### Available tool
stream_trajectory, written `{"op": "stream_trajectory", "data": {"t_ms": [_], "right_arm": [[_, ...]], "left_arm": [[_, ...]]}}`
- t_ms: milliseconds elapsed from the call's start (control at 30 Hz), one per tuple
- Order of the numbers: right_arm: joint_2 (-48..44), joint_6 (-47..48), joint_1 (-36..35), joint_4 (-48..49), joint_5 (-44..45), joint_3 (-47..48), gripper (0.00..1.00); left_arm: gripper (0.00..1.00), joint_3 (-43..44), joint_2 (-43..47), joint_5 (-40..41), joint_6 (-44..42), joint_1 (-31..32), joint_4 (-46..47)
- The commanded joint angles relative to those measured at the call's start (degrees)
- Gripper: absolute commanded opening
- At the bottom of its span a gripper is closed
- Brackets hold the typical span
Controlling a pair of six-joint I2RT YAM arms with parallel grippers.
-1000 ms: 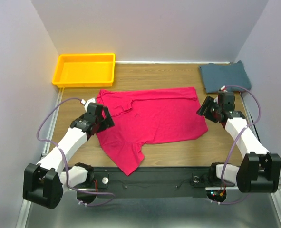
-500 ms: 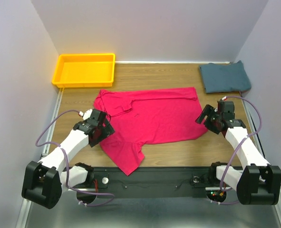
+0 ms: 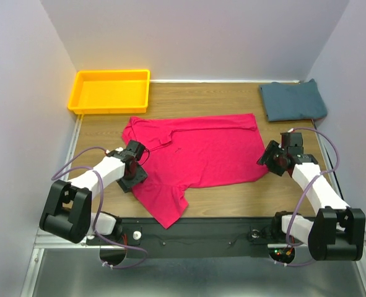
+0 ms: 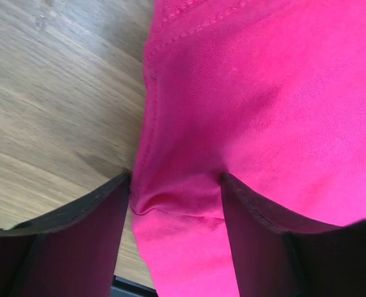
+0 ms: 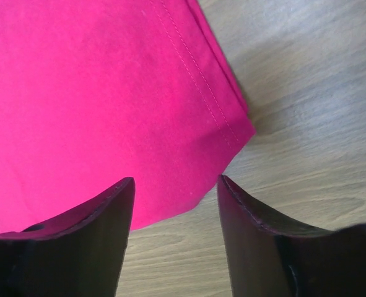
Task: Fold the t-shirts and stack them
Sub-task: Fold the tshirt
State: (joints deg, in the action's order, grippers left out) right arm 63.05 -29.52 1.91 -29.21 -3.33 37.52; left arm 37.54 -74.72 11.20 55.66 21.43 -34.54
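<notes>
Wooden surface (image 3: 232, 102) holds the pink shirt (image 3: 201, 151) spread flat, teal shirt (image 3: 292, 101) folded far right. My left pincer (image 4: 175, 185) gapes astride the pink shirt's left edge; my right pincer (image 5: 175, 185) gapes over its near-right corner.

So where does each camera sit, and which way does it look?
Top external: fixed above and behind, looking down on the table; the left arm and right arm show.
Left wrist: rides that arm, aimed past the open left tool at the pink shirt's edge.
Right wrist: rides that arm, aimed past the open right tool at the shirt's corner.
Shared: all three see the pink shirt.
</notes>
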Motion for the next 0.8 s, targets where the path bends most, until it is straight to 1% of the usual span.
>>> {"op": "stream_trajectory", "data": {"t_ms": [0,33,67,100,133,333,367,400,433,567,600,633,700,767], "right_arm": [[0.7,-1.1,0.4,-0.2,0.5,-0.8,0.60],[0.6,-1.6,0.4,-0.2,0.2,-1.1,0.58],[0.5,-1.9,0.4,-0.3,0.2,-1.3,0.58],[0.4,-1.9,0.4,-0.4,0.3,-1.5,0.57],[0.2,-2.3,0.4,-0.6,0.3,-1.7,0.56],[0.8,-4.5,0.4,-2.5,3.0,-1.7,0.56],[1.4,-4.8,0.4,-2.7,3.0,-1.6,0.56],[2.1,-5.2,0.4,-2.9,3.0,-1.7,0.56],[3.1,-6.0,0.4,-2.8,3.0,-1.8,0.56],[5.4,-7.3,0.4,-2.3,3.0,-2.2,0.55],[5.6,-7.1,0.4,-2.2,3.5,-1.9,0.54],[5.7,-6.6,0.4,-2.0,5.5,-1.8,0.52],[6.0,-6.1,0.4,-2.0,6.2,-1.5,0.49],[6.2,-6.5,0.4,-1.8,7.1,-1.4,0.43]], "left_arm": [[0.65,0.9,-1.0,0.6,1.5,0.3,-1.8],[0.62,1.0,-1.0,0.1,1.0,0.3,-1.6],[0.60,1.0,-1.0,-0.2,0.6,0.3,-1.4],[0.56,1.1,-1.0,-0.6,0.3,0.3,-1.1],[0.54,1.0,-1.0,-1.3,0.1,0.3,-0.6],[0.52,-0.3,-0.2,-3.6,-2.5,0.2,1.5],[0.46,-0.4,0.2,-3.6,-3.2,0.3,1.7],[0.46,-0.5,0.3,-3.5,-3.2,0.3,1.9],[0.39,-0.7,0.4,-3.1,-3.8,0.3,2.3],[0.34,-1.7,0.9,-3.2,-5.5,0.3,2.8],[0.31,-1.9,1.2,-3.3,-5.9,0.3,3.0],[0.31,-1.9,1.3,-3.3,-6.4,0.2,3.3],[0.30,-1.9,1.8,-3.5,-7.1,0.3,3.4],[0.30,-1.8,2.3,-3.5,-7.8,0.2,3.8]]}}
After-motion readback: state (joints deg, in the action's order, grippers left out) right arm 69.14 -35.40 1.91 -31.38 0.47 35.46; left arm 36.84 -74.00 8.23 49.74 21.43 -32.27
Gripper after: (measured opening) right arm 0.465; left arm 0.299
